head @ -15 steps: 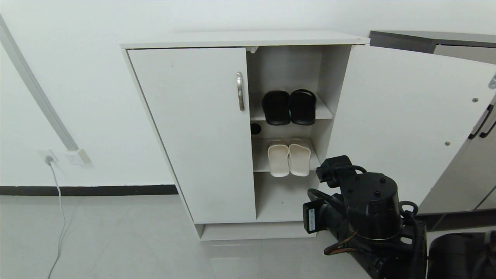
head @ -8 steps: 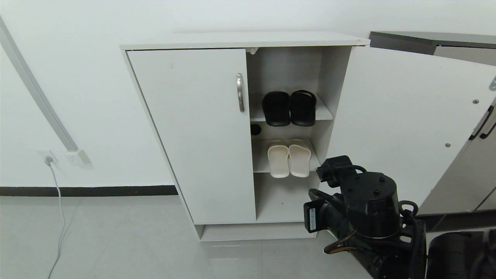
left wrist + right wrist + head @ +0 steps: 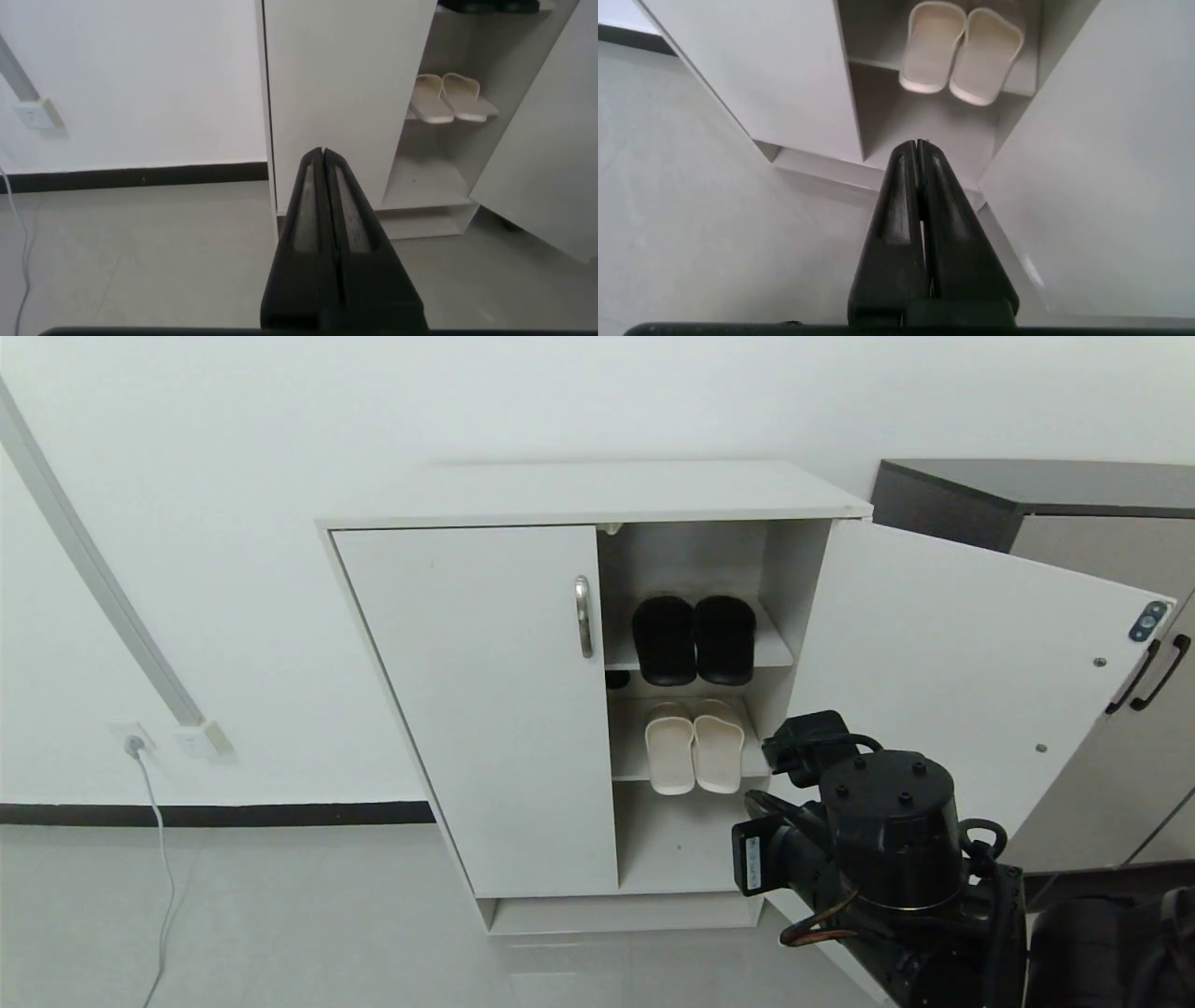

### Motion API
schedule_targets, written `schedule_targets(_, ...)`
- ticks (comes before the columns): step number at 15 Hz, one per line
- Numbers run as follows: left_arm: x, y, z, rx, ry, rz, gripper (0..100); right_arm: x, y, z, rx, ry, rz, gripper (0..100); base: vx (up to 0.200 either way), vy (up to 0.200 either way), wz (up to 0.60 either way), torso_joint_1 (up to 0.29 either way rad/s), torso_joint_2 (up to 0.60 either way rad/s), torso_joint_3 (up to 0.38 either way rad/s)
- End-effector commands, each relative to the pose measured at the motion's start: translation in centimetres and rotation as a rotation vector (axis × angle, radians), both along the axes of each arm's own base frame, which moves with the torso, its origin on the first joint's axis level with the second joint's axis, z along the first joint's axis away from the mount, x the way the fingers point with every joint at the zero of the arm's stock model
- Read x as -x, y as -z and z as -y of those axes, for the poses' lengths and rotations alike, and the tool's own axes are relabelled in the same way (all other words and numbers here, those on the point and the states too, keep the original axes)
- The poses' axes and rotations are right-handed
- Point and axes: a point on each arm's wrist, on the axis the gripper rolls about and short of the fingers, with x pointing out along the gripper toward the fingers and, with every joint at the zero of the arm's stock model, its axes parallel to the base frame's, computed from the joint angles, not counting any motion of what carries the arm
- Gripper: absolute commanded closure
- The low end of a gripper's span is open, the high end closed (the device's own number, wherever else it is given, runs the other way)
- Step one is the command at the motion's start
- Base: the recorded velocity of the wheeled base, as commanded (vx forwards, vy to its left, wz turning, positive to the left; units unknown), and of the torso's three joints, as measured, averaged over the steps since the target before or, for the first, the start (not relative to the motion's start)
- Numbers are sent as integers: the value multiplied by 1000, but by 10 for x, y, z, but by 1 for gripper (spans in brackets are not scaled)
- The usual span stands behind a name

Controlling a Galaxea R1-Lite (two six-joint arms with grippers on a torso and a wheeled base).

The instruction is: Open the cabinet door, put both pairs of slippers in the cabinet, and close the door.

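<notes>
Inside the cabinet, black slippers sit above white slippers, so only the open right door needs closing; left gripper and right gripper are pinched together (seemingly empty), free for pushing it.

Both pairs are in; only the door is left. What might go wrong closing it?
1. The white slippers seem to overhang the front edge of their shelf, so the door may catch them as it swings shut.
2. The door stands wide open, close to the grey cabinet; reaching behind it risks hitting that cabinet.
</notes>
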Motion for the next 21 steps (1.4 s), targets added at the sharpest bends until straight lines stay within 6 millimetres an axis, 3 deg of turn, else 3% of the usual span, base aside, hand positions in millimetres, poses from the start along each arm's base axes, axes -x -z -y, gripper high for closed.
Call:
schedule_targets(1, 0, 0, 0, 0, 0, -2, 100, -1, 1, 0, 2, 4, -2, 100, 0, 0, 0, 115, -466, -364)
schedule_targets(21, 0, 0, 0, 0, 0, -2, 100, -1, 2, 1, 6, 4, -3, 100, 0, 0, 0, 182, -503, -324)
